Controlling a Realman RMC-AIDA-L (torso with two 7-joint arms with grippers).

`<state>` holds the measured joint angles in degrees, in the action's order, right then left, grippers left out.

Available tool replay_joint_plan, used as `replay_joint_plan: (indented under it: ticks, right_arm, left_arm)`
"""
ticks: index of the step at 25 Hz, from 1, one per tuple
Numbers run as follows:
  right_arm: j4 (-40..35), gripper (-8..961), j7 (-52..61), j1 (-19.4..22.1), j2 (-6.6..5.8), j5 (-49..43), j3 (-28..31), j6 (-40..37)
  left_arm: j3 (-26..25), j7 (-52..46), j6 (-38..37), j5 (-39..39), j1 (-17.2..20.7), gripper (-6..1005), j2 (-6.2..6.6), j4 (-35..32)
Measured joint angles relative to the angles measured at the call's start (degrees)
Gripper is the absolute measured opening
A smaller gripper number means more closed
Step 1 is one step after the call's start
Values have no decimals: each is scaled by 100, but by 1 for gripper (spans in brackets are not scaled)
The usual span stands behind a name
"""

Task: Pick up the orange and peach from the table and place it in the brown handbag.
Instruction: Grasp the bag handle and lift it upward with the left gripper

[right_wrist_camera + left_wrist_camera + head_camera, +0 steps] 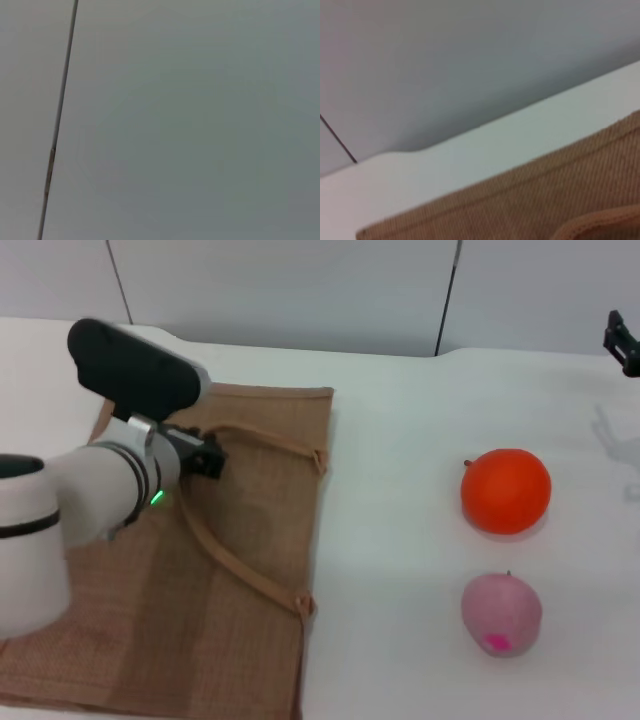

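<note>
Nearest the robot, the brown handbag lies flat on the white counter, its long handles looped across its upper face. The left tool hangs above that face, close over the handle loop, probably placed there to lift a handle or hold the mouth of the bag apart so fruit can go in. Its fingers show dark just past the arm's white and black housing, but whether they are spread or closed cannot be told. The left wrist view shows mostly wall and counter, with burlap and a bit of handle only along the bottom.

Well off to that tool's right, the peach rests on the bare counter, with the orange just beyond it; neither is held. Farthest out, the right tool shows only as a dark tip raised past the orange, parked clear of both fruits; its fingers' state cannot be told either.
</note>
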<state>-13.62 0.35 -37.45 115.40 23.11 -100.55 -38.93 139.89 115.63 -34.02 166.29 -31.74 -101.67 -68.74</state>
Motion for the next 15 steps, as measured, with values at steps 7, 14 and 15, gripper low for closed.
replay_joint_plan:
  ticks: [7, 14, 15]
  right_arm:
    - [-48, 771, 0, -55, 0, 0, -41, 206]
    - [-51, 772, 0, -58, 9, 0, -62, 211]
    - [-51, 772, 0, -58, 16, 0, -77, 211]
  left_arm:
    - [-1627, 1838, 16, -8, 739, 136, -678, -454]
    - [-2566, 3037, 249, -10, 1236, 128, -1224, -896]
    - [-2623, 3073, 331, -10, 1269, 128, -1240, -984]
